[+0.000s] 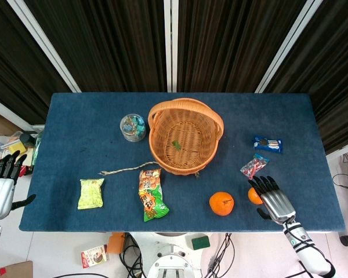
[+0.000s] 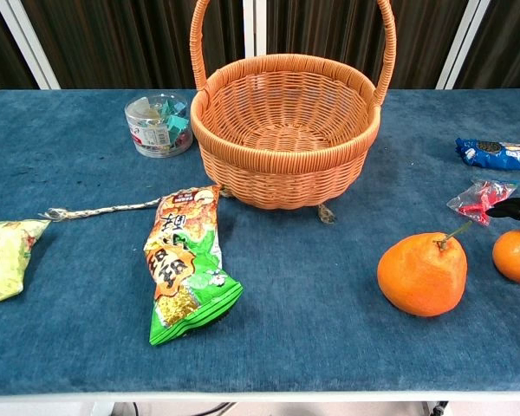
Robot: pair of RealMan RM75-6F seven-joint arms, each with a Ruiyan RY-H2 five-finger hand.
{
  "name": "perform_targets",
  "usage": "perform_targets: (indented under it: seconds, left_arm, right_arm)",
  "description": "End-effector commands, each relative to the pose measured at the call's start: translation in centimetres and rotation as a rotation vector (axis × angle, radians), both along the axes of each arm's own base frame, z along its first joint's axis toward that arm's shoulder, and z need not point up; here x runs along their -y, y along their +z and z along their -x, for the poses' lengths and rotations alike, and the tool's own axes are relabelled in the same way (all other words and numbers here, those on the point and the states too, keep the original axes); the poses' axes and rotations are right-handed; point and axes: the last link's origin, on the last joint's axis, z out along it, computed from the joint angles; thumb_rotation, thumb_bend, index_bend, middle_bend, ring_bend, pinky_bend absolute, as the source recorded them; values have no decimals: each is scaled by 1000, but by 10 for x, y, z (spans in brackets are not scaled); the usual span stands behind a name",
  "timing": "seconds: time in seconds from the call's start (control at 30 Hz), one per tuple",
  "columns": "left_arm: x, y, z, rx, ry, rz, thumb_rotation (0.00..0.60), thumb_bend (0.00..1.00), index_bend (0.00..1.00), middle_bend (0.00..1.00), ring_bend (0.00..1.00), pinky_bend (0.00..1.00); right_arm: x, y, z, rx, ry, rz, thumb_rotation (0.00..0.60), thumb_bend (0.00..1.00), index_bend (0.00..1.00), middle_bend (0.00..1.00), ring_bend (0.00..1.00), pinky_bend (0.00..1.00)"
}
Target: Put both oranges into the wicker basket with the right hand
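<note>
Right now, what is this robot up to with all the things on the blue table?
It is meant to put two oranges into the wicker basket, which holds no orange yet. The right hand lies on the table with its fingers at the smaller orange; whether it grips the fruit cannot be told. The bigger orange sits untouched beside it. The left hand hangs off the table's left edge, holding nothing. Snack packets and a jar lie around.

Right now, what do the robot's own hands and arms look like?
Both are human-shaped: the right hand has a silver-grey metallic back, the left hand a whiter one, and both have black fingers. The right forearm is white with dark bands near the wrist. No sleeves on them show, but a black cable runs along the right forearm.
</note>
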Motion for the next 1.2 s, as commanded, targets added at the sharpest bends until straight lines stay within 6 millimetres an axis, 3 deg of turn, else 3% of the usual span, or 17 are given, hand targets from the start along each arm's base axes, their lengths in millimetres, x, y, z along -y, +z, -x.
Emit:
perform_targets:
  seconds: [0.03, 0.47, 0.63, 0.7, 0.77, 0.97, 1.1, 1.2]
  left_arm:
    - [0, 0, 0, 1, -1, 1, 600, 56, 38, 0, 0, 102]
    - [1, -1, -1, -1, 1, 11, 600, 56, 39, 0, 0, 102]
    - [2, -1, -1, -3, 3, 15, 600, 56, 42, 0, 0, 102]
    - [2, -1, -1, -6, 3, 15, 600, 56, 42, 0, 0, 102]
    - [1, -1, 0, -5, 5, 17, 600, 56, 42, 0, 0, 102]
    - [1, -1, 0, -6, 9, 20, 600, 56, 42, 0, 0, 102]
    - [2, -1, 0, -4, 11, 20, 600, 56, 45, 0, 0, 102]
    - [3, 0, 0, -2, 12, 18, 600, 57, 46, 0, 0, 102]
  right_arm:
    - [1, 0, 0, -7, 0, 3, 600, 314, 0, 0, 0, 0]
    - [2, -3, 1, -39, -14, 16, 600, 327, 0, 2, 0, 0]
    - [3, -4, 2, -34, -32, 35, 600, 345, 4, 86, 12, 72]
    - [3, -5, 2, -32, -34, 47, 600, 360, 50, 141, 69, 127]
    - [3, -6, 2, -34, -31, 51, 600, 382, 162, 198, 168, 175]
    - [4, -5, 0, -21, -8, 95, 600, 414, 431, 327, 267, 233]
    - [4, -2, -2, -14, 15, 122, 600, 422, 553, 413, 329, 238]
    - [6, 4, -7, 9, 32, 145, 600, 422, 568, 421, 336, 238]
